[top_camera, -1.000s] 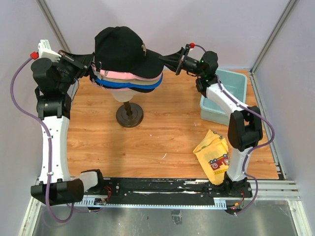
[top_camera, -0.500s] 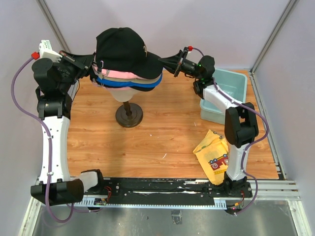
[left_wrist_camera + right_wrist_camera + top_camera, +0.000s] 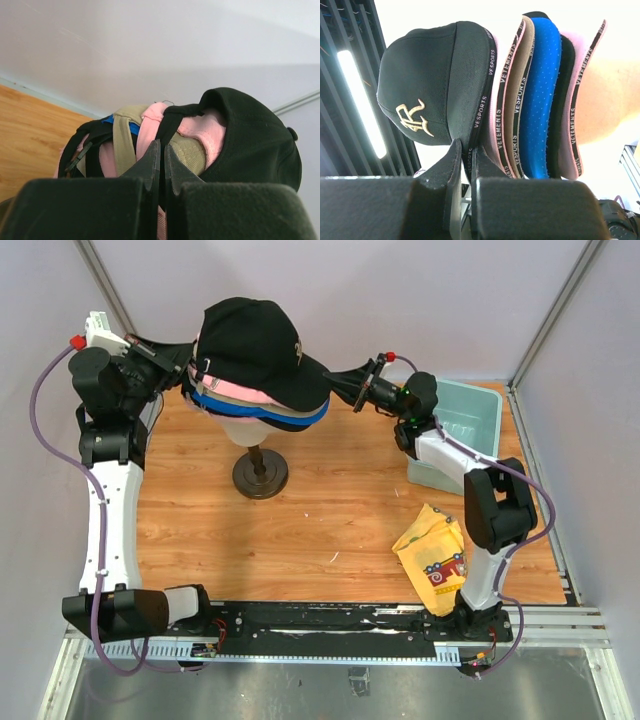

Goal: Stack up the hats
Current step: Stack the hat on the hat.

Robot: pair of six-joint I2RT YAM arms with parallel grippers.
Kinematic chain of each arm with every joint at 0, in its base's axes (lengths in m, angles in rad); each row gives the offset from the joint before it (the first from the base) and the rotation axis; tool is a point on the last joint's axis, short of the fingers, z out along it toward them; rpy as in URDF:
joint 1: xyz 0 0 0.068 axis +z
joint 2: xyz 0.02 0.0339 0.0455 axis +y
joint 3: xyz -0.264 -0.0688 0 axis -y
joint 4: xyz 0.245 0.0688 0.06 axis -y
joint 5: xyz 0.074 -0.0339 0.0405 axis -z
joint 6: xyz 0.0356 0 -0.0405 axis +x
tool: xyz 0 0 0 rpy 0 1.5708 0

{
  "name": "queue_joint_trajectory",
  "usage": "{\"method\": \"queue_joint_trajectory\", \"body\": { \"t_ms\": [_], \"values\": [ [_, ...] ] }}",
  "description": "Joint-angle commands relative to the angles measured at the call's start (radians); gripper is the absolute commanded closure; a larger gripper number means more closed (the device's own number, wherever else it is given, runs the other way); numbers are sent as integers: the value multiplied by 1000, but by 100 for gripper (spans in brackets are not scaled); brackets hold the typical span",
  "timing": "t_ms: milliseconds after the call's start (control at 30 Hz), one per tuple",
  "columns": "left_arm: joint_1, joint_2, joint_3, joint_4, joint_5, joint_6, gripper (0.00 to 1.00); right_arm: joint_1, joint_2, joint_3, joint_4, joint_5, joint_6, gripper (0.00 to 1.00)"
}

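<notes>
**While the hats (image 3: pixel 240 393) are sitting stacked, we are holding on**

From above, the black cap (image 3: pixel 255 335) is topping them on the mannequin head (image 3: pixel 245 428), far left. Left wrist: the left gripper (image 3: pixel 161 146) is squeezing its back strap. Right wrist: the right gripper (image 3: pixel 465 147) is clamping its brim.

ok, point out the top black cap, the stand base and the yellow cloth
top black cap (image 3: pixel 255 340), top external view, on its crown.
stand base (image 3: pixel 250 480), top external view, on the dark round foot.
yellow cloth (image 3: pixel 432 545), top external view, on its plain yellow upper part.
</notes>
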Motion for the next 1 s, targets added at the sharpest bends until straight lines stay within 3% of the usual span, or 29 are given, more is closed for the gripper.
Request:
{"method": "queue_joint_trajectory", "body": {
  "t_ms": [0,467,600,867,967],
  "values": [
    [20,75,20,-104,-9,53,100,24,-16,-133,-153,-22,-133,99],
    [20,38,34,-97,-16,24,96,15,-35,-46,-191,-15,-168,96],
    [20,25,36,-97,-23,16,94,5,-50,11,-249,-28,-208,91],
    [20,13,61,-84,-33,-9,94,-12,-65,79,-333,-48,-269,91],
    [19,18,72,-94,-24,-9,89,-23,-71,86,-365,-48,-290,84]
  ]
}}
